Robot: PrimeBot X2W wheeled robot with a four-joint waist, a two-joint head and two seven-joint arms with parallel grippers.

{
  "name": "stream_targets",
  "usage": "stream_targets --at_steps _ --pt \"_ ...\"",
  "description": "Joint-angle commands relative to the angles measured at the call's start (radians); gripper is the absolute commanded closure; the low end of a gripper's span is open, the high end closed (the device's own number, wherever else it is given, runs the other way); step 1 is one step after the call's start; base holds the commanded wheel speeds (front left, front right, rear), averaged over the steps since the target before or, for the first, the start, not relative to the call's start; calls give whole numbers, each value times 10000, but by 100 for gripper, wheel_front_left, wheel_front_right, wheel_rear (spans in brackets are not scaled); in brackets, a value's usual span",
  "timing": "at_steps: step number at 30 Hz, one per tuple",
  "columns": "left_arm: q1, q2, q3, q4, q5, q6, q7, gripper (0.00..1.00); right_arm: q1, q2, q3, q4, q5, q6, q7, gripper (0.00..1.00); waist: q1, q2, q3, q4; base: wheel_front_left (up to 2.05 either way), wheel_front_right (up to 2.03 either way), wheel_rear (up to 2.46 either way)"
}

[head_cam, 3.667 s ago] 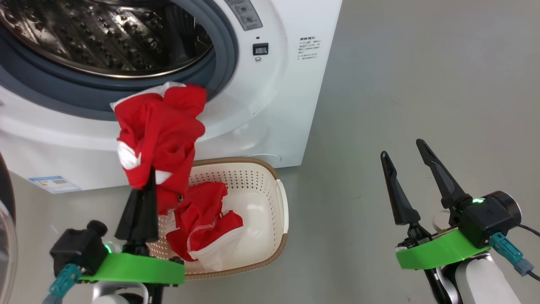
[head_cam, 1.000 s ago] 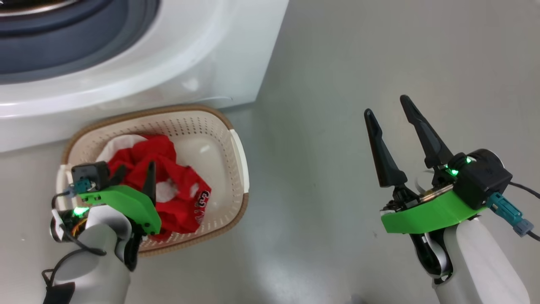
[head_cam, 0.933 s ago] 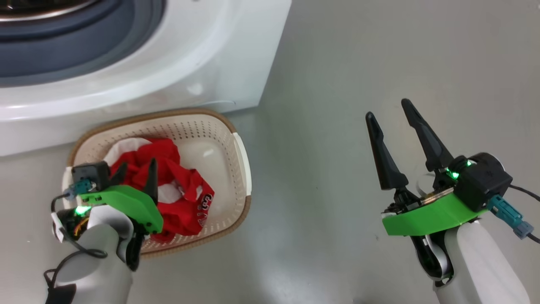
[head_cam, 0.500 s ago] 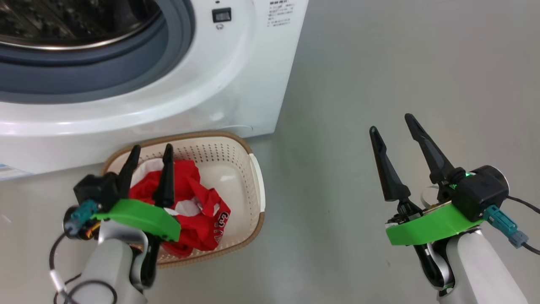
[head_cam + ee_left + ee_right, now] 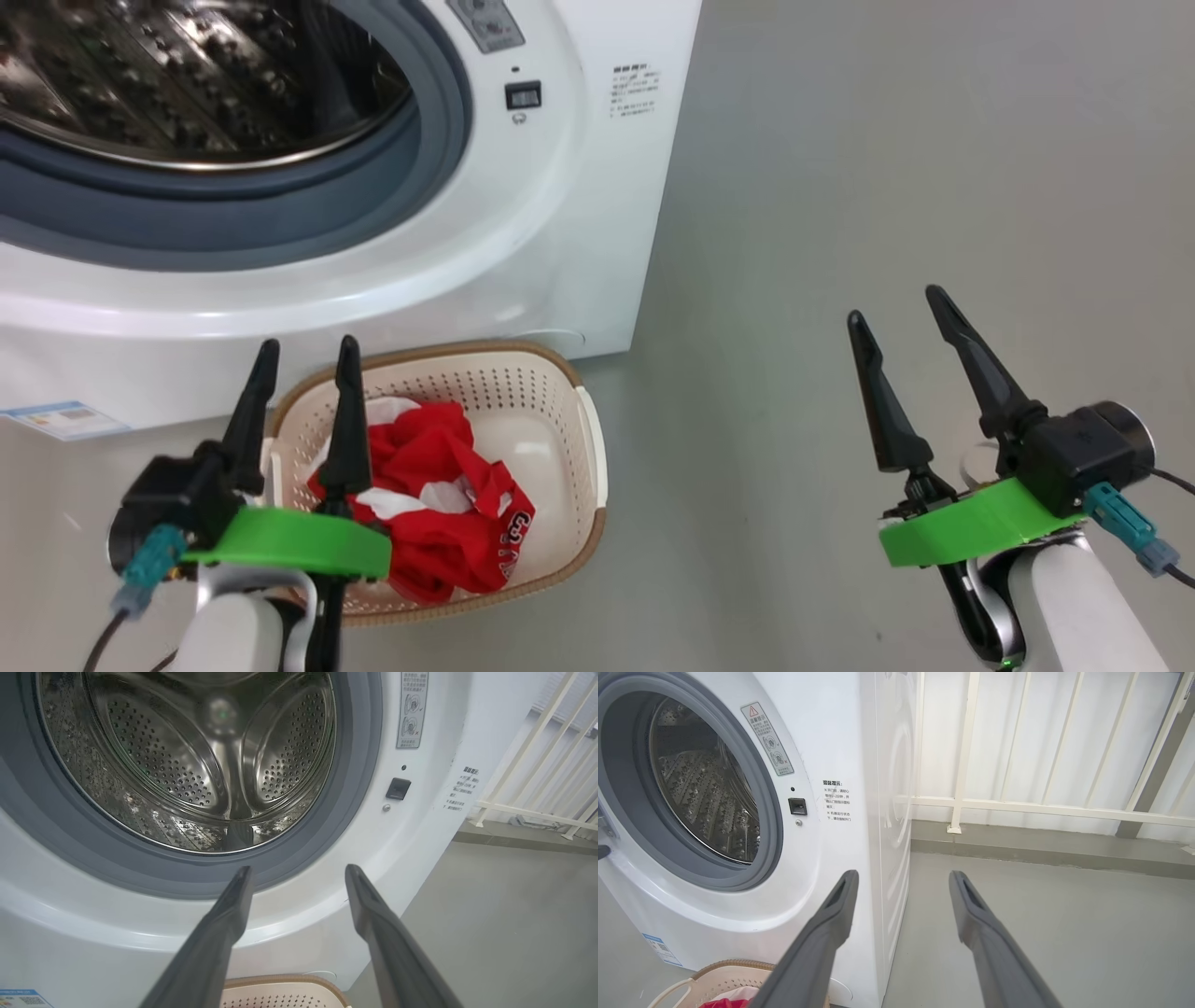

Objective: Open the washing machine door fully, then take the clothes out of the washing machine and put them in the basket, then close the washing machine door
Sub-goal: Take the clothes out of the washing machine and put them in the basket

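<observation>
The washing machine (image 5: pixel 579 215) stands with its steel drum (image 5: pixel 187 765) open, and I see no fabric inside. The washing machine door is out of view. In front of it on the floor sits the basket (image 5: pixel 523 397), holding the red and white clothes (image 5: pixel 439 509). My left gripper (image 5: pixel 308 347) is open and holds nothing, raised above the basket's left side with its fingers pointing at the machine front (image 5: pixel 411 835). My right gripper (image 5: pixel 894 308) is open and holds nothing, over the bare floor to the right. The basket rim (image 5: pixel 724 968) and a bit of red cloth (image 5: pixel 724 1003) show in the right wrist view.
Grey floor (image 5: pixel 840 187) stretches to the right of the machine. A white railing (image 5: pixel 1017 807) runs along a low kerb behind the machine's right side. A blue label (image 5: pixel 56 418) sits low on the machine front.
My left gripper has lifted out of the basket, open, leaving the clothes inside. The head camera has tilted up, so more of the drum shows. The right gripper stays open in place.
</observation>
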Motion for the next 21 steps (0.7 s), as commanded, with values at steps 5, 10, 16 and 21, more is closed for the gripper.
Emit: stream_targets --at_steps 5,10,16,21 --pt "894 55 457 -1327 307 -4 -77 0 405 -6 -150 -170 -125 48 -63 0 0 0 -678 193 0 0 0" --pt "1432 32 503 -1933 176 -5 -77 0 633 -6 -288 -151 -148 48 -63 0 0 0 -1024 281 0 0 0" --pt "1883 26 635 -2311 273 -18 -78 0 825 -6 -413 -196 -209 48 -63 0 0 0 -1348 358 0 0 0" --pt "2263 24 767 -2507 399 -35 -78 0 1033 -6 -471 -235 -245 48 -63 0 0 0 -1644 415 0 0 0"
